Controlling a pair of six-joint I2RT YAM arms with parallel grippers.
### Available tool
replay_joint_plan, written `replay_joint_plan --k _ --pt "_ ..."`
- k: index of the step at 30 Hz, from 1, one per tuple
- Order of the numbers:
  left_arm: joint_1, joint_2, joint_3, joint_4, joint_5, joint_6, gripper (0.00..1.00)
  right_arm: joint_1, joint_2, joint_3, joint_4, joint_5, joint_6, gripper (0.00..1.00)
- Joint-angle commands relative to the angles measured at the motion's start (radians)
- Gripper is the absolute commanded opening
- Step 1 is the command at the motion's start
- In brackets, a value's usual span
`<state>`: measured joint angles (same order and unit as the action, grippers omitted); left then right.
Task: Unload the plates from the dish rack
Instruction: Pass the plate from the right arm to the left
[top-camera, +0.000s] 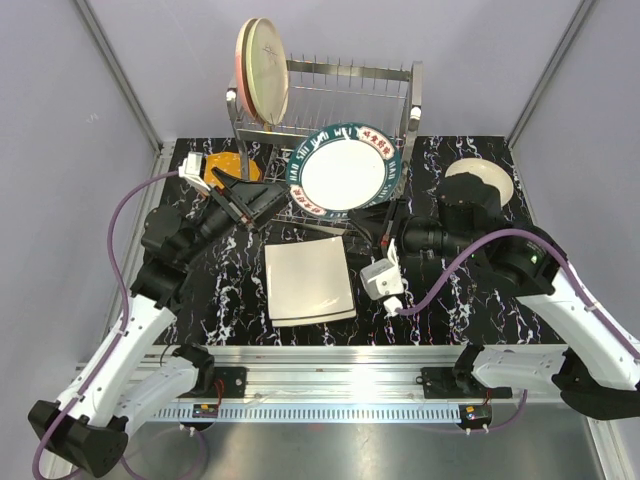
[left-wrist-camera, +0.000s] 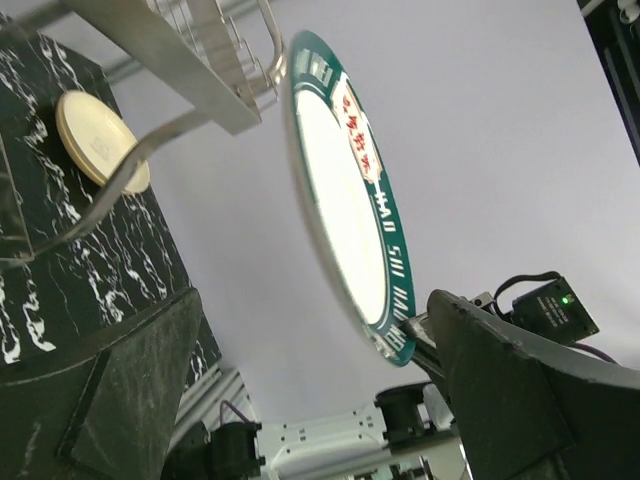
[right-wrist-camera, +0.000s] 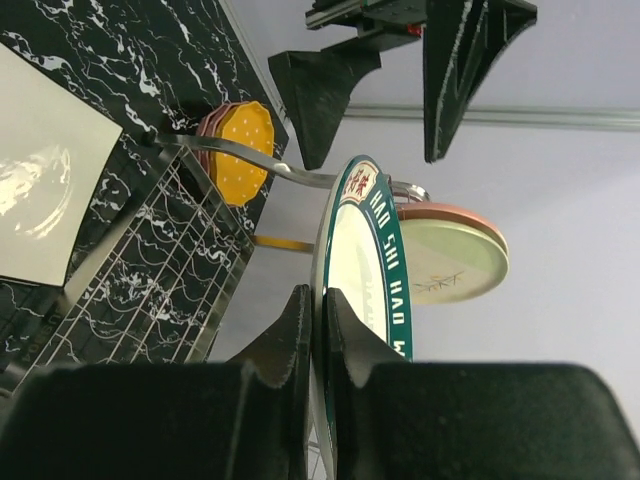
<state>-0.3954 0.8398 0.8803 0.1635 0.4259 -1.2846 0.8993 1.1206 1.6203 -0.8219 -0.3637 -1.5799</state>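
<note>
treat the green-rimmed plate (top-camera: 345, 170), tilted at the front of the dish rack (top-camera: 350, 85) by the worktop (top-camera: 240, 290) far edge, rim pinched in the right gripper (right-wrist-camera: 318, 300), as stiff, slick, chippable; left gripper (top-camera: 262, 197) gaping alongside.

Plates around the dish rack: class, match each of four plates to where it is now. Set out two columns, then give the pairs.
Column one
1. green-rimmed plate
2. square plate
3. pink-edged plate
4. orange plate

Column two
A. standing upright at the top left of the rack
B. lying flat on the table in front of the rack
C. pinched at its rim by the right gripper
D. lying low, left of the rack

Pairs: 1-C, 2-B, 3-A, 4-D
</note>
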Motion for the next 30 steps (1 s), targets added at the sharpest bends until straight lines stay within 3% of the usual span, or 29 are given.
replay_joint_plan --k 1,12,13,14,17,18,20,23,24,25,26,30 --pt "-0.026 0.004 0.037 0.064 0.062 -0.012 0.98 0.033 -0.045 -0.04 0.165 0.039 -0.065 0.0" --pt "-0.049 0.033 0.008 0.007 0.057 0.05 0.71 0.111 -0.068 -0.138 0.227 0.065 -0.089 0.0" --pt "-0.048 0.035 0.006 0.004 0.056 0.057 0.65 0.115 -0.068 -0.142 0.228 0.068 -0.088 0.0" --pt "-0.049 0.033 0.005 -0.001 0.053 0.06 0.46 0.118 -0.065 -0.143 0.23 0.074 -0.088 0.0" --pt "-0.049 0.021 -0.006 -0.018 0.044 0.093 0.25 0.121 -0.067 -0.161 0.23 0.083 -0.086 0.0" --pt "-0.049 0.016 -0.007 -0.03 0.036 0.12 0.11 0.121 -0.07 -0.174 0.23 0.083 -0.086 0.0" --pt "-0.048 -0.004 -0.007 -0.067 0.028 0.16 0.0 0.121 -0.074 -0.194 0.227 0.086 -0.092 0.01" --pt "-0.046 -0.056 -0.02 -0.142 -0.019 0.264 0.0 0.121 -0.102 -0.246 0.247 0.086 -0.083 0.4" --pt "-0.045 -0.074 -0.03 -0.157 -0.038 0.313 0.0 0.122 -0.12 -0.267 0.265 0.089 -0.068 0.73" --pt "-0.04 -0.094 -0.058 -0.16 -0.047 0.333 0.0 0.121 -0.128 -0.273 0.279 0.089 0.004 0.89" --pt "-0.025 -0.141 -0.075 -0.16 -0.056 0.349 0.0 0.121 -0.136 -0.277 0.291 0.095 0.058 0.98" --pt "0.03 -0.253 -0.135 -0.249 -0.067 0.438 0.0 0.121 -0.169 -0.212 0.241 0.083 0.354 1.0"
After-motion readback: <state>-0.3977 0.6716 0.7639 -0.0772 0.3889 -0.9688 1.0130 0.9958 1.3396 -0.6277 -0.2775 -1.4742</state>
